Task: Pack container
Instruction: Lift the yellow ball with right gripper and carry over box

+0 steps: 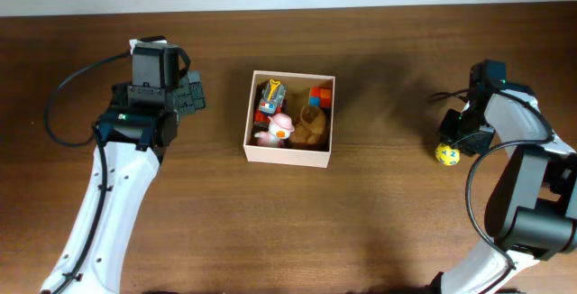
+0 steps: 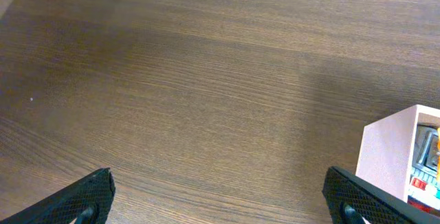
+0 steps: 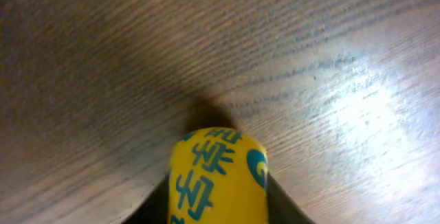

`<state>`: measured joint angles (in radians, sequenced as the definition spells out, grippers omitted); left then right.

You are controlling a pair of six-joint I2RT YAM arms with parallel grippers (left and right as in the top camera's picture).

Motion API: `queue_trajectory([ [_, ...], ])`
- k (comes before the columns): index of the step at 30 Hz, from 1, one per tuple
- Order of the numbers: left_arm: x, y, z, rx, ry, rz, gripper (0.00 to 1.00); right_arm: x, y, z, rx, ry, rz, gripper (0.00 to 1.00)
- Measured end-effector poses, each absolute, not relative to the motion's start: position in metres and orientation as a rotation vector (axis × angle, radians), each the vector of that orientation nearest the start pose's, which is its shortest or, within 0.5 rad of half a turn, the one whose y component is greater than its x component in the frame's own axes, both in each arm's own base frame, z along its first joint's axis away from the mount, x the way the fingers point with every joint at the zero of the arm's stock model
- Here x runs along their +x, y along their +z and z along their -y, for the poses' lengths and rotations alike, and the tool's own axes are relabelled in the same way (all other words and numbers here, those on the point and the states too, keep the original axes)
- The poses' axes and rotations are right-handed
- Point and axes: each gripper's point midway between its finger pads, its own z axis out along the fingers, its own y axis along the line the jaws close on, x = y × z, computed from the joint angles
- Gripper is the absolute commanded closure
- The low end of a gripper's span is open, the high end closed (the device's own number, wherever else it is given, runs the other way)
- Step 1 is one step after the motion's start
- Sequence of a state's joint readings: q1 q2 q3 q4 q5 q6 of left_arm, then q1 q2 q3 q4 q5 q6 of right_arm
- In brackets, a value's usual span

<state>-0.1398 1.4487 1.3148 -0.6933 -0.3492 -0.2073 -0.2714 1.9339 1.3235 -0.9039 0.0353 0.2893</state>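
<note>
Trouble I fear: the round yellow ball [image 3: 218, 172] may slip from my squeezing right end effector [image 1: 453, 141] and roll away; my left end effector [image 2: 220, 191] is open.

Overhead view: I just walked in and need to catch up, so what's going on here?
Two robot arms are packing small toys into the container in the middle of the table. It holds several, including a toy car and a brown toy. The right tool is closed on a yellow ball with blue markings, low over the table to the container's right. The left tool is open and empty above bare wood on the other side.
</note>
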Motion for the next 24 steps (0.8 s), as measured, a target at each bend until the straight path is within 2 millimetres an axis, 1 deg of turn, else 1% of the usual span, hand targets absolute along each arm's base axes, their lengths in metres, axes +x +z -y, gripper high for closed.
queue_trajectory([
  [3, 0.402, 0.229, -0.003, -0.24, 0.249, -2.336, 0.01, 0.346, 0.025, 0.102, 0.86, -0.053, -2.974, 0.78],
  [6, 0.402, 0.229, -0.003, -0.24, 0.249, -2.336, 0.01, 0.341, 0.033, 0.1, 0.861, -0.055, -3.01, 0.78],
  [9, 0.402, 0.229, -0.003, -0.24, 0.249, -2.336, 0.01, 0.346, 0.052, 0.096, 0.842, -0.055, -3.023, 0.79],
  [11, 0.402, 0.229, -0.003, -0.24, 0.249, -2.335, 0.01, 0.358, 0.071, 0.09, 0.791, -0.055, -3.011, 0.78],
  [12, 0.402, 0.229, -0.003, -0.24, 0.249, -2.336, 0.01, 0.368, 0.084, 0.082, 0.742, -0.053, -3.0, 0.78],
  [13, 0.402, 0.229, -0.003, -0.24, 0.249, -2.336, 0.01, 0.373, 0.092, 0.078, 0.716, -0.05, -2.993, 0.78],
  [14, 0.402, 0.229, -0.003, -0.24, 0.249, -2.335, 0.01, 0.383, 0.106, 0.066, 0.652, -0.046, -2.978, 0.78],
  [15, 0.402, 0.229, -0.003, -0.24, 0.249, -2.336, 0.01, 0.389, 0.114, 0.058, 0.614, -0.042, -2.965, 0.78],
  [18, 0.402, 0.229, -0.003, -0.24, 0.249, -2.336, 0.01, 0.412, 0.147, 0.017, 0.43, -0.017, -2.911, 0.78],
  [21, 0.402, 0.229, -0.003, -0.24, 0.249, -2.336, 0.01, 0.43, 0.177, -0.035, 0.234, 0.024, -2.838, 0.78],
  [24, 0.402, 0.229, -0.003, -0.24, 0.249, -2.336, 0.01, 0.441, 0.2, -0.088, 0.062, 0.075, -2.756, 0.79],
])
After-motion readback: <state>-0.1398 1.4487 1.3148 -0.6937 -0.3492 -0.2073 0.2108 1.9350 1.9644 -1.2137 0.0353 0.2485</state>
